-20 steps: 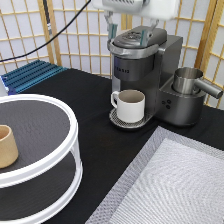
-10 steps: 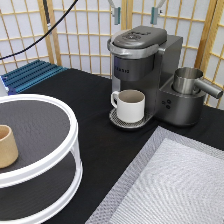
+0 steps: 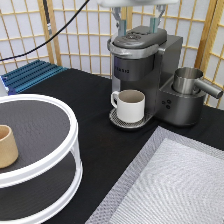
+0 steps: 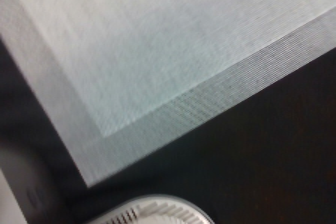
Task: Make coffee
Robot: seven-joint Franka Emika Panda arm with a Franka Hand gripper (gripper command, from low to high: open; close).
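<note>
Counted: one coffee machine (image 3: 142, 65), one cream mug (image 3: 131, 105) on its drip tray, one steel pitcher (image 3: 190, 81), one tan wooden cup (image 3: 7, 146), one two-tier white turntable (image 3: 47, 165), one grey woven mat (image 3: 175, 185), one blue rack (image 3: 32, 74).

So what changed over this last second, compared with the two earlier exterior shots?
The gripper has moved a little sideways at the exterior view's top edge, just above the coffee machine's lid, fingers open and holding nothing. The cream mug, wooden cup and metal jug have not moved.
</note>
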